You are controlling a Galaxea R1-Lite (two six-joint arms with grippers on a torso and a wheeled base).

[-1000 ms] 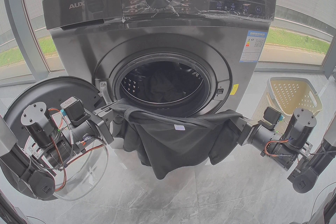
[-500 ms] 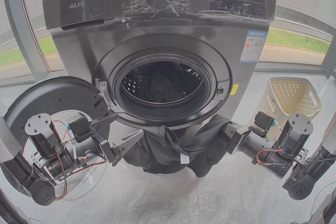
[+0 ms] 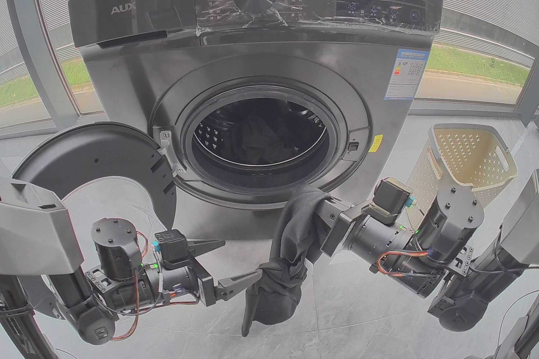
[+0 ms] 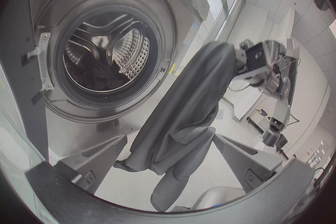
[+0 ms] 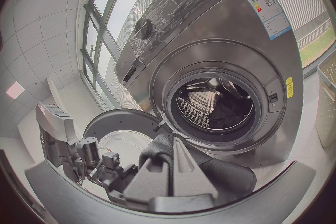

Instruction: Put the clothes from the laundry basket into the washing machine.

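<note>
PUTTING IT IN: The right claw (image 3: 324,215) is pinching the top fold of a limp black fabric garment (image 3: 283,265), which is hanging straight below it, short of the open drum mouth (image 3: 261,138) of the grey front-loading washing machine (image 3: 252,57) just above and beyond. The left claw (image 3: 241,260) is hovering spread wide beside the cloth's lower end. Light, soft and shapeless, the garment is likely to drag or snag; a second hold near its hanging end looks wise.
</note>
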